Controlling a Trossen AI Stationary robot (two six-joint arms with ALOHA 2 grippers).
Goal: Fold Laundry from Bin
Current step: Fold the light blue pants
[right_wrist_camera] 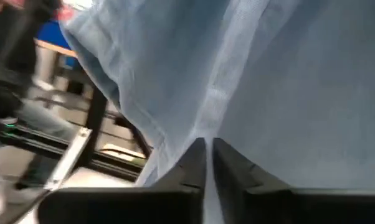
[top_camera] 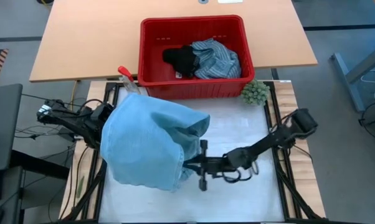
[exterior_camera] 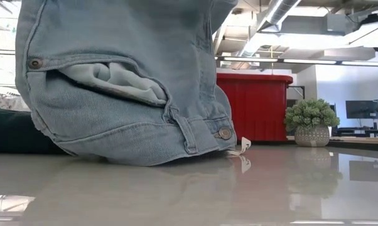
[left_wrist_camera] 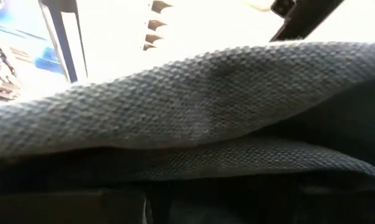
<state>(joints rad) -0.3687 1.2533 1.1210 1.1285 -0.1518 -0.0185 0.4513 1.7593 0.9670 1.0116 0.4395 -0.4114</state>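
Observation:
Light blue denim jeans [top_camera: 151, 144] are draped in a heap over my left arm [top_camera: 75, 121], which comes in from the table's left. They cover that gripper; the left wrist view shows mostly denim [left_wrist_camera: 194, 106] close up. The jeans' waistband end [exterior_camera: 195, 135], with pocket and button, rests on the table. My right gripper [top_camera: 196, 165] reaches in from the right and is shut on the jeans' right edge. The red bin [top_camera: 194, 87] stands at the far side, holding a striped shirt [top_camera: 217, 59] and a black piece [top_camera: 181, 59]. My right gripper pinches the jeans' right-hand edge beside a seam [right_wrist_camera: 210, 118] between its two fingers [right_wrist_camera: 190, 163]. The fingers come in about level from the table's right side. The cloth rises above them in loose folds, and the jeans' low end lies on the table.
A green fuzzy ball in a pot [top_camera: 255, 92] sits right of the bin. A spray bottle with a red trigger [top_camera: 126, 77] stands at the bin's left corner. Bare white table top [top_camera: 243, 134] shows to the right of the jeans.

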